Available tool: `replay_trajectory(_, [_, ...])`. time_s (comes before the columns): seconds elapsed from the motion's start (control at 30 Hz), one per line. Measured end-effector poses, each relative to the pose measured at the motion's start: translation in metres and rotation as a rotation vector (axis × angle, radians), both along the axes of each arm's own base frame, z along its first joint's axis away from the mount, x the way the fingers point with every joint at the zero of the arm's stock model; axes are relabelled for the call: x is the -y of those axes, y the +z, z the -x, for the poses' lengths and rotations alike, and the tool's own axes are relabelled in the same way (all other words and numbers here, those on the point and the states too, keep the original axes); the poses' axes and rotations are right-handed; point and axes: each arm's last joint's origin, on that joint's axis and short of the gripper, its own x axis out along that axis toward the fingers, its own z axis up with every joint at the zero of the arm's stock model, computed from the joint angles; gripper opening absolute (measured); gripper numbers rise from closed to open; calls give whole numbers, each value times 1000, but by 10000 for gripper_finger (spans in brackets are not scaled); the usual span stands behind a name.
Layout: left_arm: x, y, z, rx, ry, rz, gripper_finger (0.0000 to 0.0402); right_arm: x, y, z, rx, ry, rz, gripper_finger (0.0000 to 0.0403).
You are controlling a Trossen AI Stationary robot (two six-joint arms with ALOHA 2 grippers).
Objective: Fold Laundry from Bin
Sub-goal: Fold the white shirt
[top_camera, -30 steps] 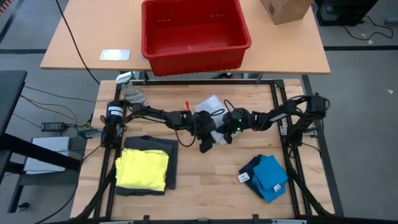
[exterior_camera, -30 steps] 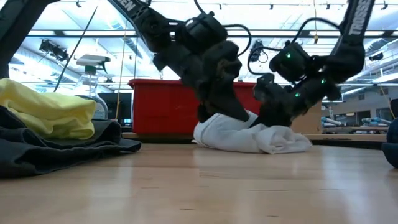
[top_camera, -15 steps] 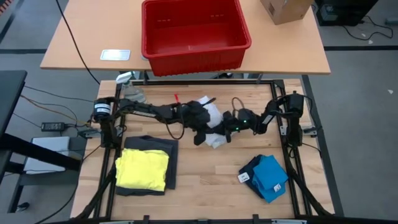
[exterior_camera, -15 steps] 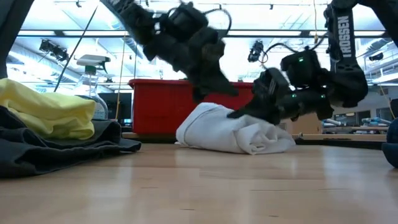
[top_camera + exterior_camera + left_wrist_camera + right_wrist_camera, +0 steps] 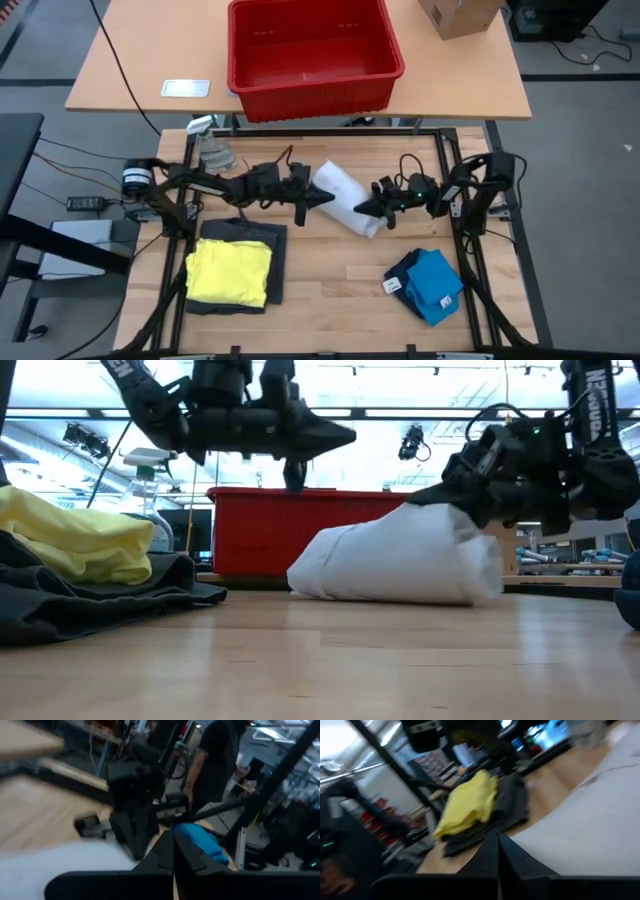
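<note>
The white garment [image 5: 345, 195] lies as a folded oblong bundle in the middle of the table; it also shows in the low view [image 5: 400, 555]. My left gripper [image 5: 328, 197] is shut and empty at the bundle's left side, raised above the table in the low view [image 5: 350, 433]. My right gripper [image 5: 360, 208] is shut at the bundle's right end, level with its top [image 5: 412, 492]. The yellow garment [image 5: 230, 272] lies folded on the dark grey one [image 5: 275, 240] at the near left. The blue garment [image 5: 432, 285] lies folded at the near right. The red bin [image 5: 315, 100] stands on the far table. My right gripper's shut fingers [image 5: 430, 488] point level toward the table's left, at the top of the white garment's right end [image 5: 450, 520]. I cannot tell whether they touch the cloth. The garment rests on the table.
A brown cardboard box [image 5: 455, 15] and a white card [image 5: 186, 88] lie on the far table. A spray bottle sits at the table's far left corner. A person stands beyond the table in the left wrist view [image 5: 215, 760].
Both grippers have drawn apart from over the white garment: my left one toward the table's left edge and up, my right one toward the right edge. The garment, a lumpy heap under them before, now lies uncovered as a smoother, fuller bundle.
</note>
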Motion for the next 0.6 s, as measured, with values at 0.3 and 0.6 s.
replay_trajectory(0.3, [16,7,-3,-6,48,11,0,-13,8,-5,-101,185,-76,3])
replay_trajectory(0.6, [14,16,-4,83,132,151,25,-25,30,-17,-201,337,-94,3])
